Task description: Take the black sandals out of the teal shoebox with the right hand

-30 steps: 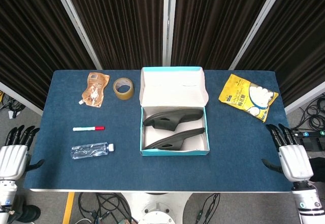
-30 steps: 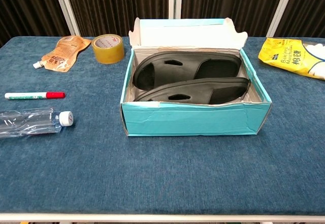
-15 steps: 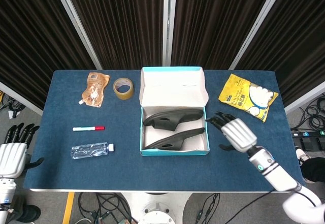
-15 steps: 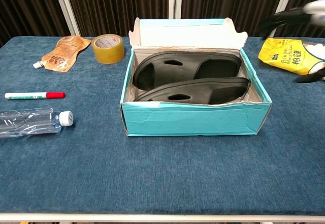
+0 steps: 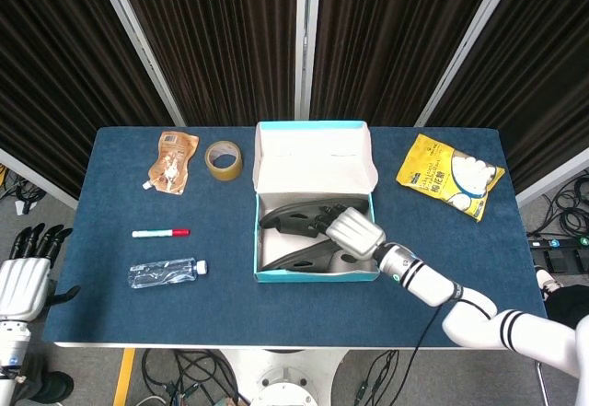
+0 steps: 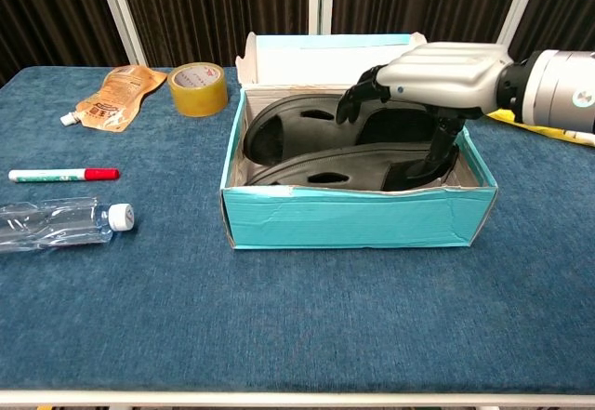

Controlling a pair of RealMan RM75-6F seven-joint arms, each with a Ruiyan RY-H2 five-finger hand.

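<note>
Chest view: right robot hand [image 6: 423, 80] spread, empty, over black sandals [image 6: 344, 150] inside teal shoebox [image 6: 358, 219].

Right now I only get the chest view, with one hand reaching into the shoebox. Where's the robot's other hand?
Observer: The left hand hangs beyond the left edge of the table, fingers apart, holding nothing, far from the shoebox.
Operator: And that yellow thing peeking out behind the arm?
Observer: A yellow bag, lying flat near the table's far right corner, apart from the shoebox.
</note>
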